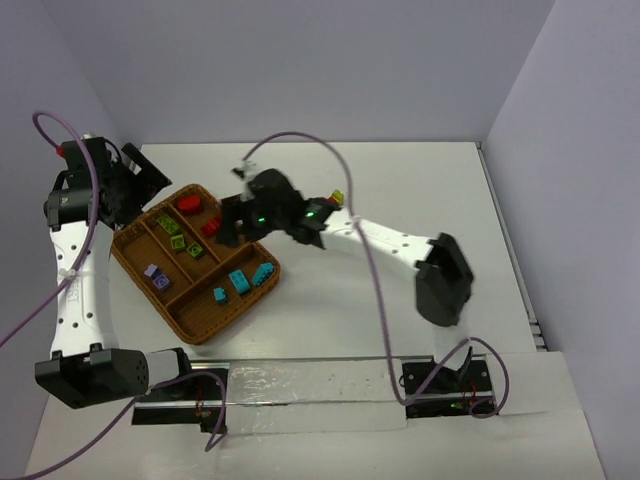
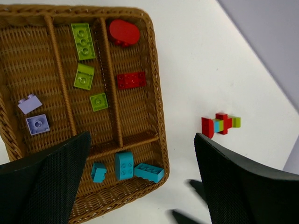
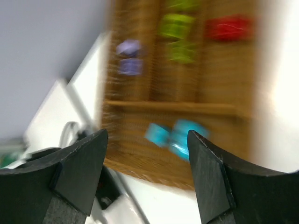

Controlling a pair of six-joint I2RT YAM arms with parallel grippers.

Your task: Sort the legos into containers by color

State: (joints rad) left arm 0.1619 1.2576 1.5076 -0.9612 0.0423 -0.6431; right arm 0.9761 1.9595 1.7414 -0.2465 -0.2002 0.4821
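The left hand [image 1: 140,185] hangs at the far left of the counter [image 1: 430,190], just beside the far corner of the wicker tray [image 1: 145,283], while the right hand [image 1: 232,222] hovers over the tray's far right edge. From above, the tray lies slantwise and holds red bricks [image 1: 188,203], green bricks [image 1: 178,242], purple bricks [image 1: 155,272] and teal bricks [image 1: 238,282], each colour in its own compartment. A small multicoloured stack [image 1: 337,197] sits on the counter behind the right arm. In the left wrist view the black fingers [image 2: 46,182] stand wide apart with nothing between them. Below them, three long compartments run side by side: two pale purple bricks, three lime green ones, then a round red piece and a flat red brick. Three teal pieces fill the cross compartment at the end. The stack, in red, teal, yellow and green, lies on the counter well apart from the tray. The right wrist view is blurred, but its fingers [image 3: 79,172] are parted and empty above the tray.
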